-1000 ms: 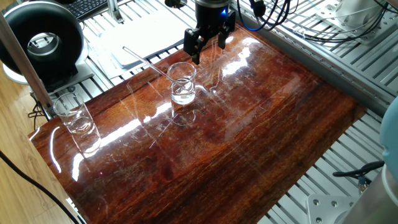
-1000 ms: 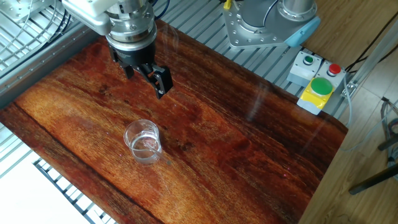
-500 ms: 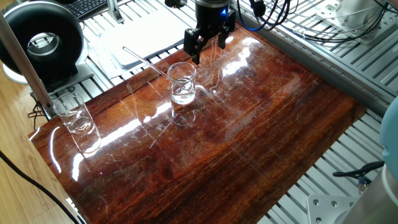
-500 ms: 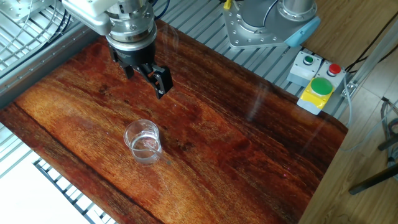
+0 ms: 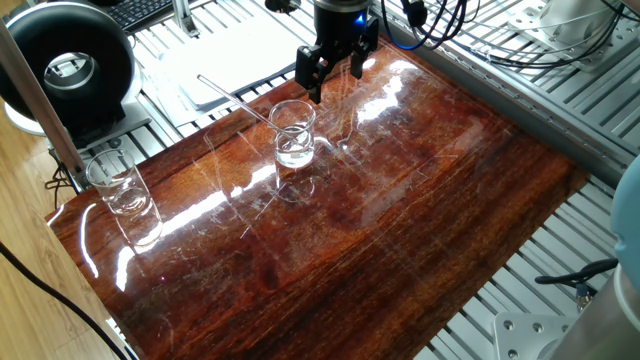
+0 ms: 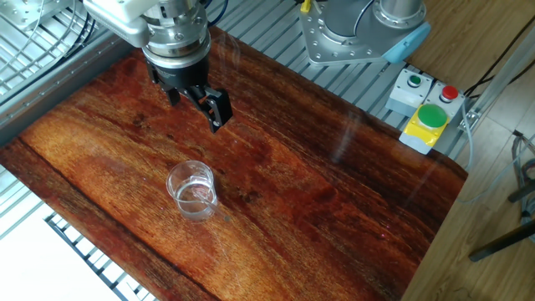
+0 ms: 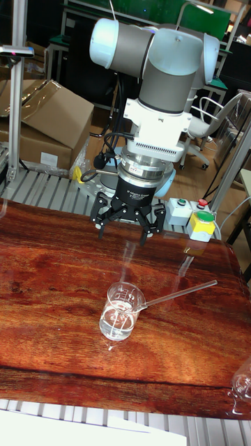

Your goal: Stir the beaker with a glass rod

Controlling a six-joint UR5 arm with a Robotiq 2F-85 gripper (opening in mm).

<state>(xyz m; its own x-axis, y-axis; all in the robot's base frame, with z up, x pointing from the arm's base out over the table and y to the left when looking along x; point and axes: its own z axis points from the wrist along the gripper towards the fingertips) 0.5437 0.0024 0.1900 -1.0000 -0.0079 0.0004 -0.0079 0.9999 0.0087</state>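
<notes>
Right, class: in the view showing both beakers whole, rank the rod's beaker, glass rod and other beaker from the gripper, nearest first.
1. Too close to call: beaker and glass rod leaning in it, before the gripper.
2. Farthest: other beaker, table's left corner.

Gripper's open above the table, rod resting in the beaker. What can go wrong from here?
1. The glass rod leans tilted on the rim of the beaker. If the open gripper grasps it far out, it may lever the beaker over and spill the liquid.
2. The rod is thin and clear against the glossy table, so the jaws could miss it or slip.
3. The other beaker stands near the table corner; a wide swing might knock it off.
</notes>
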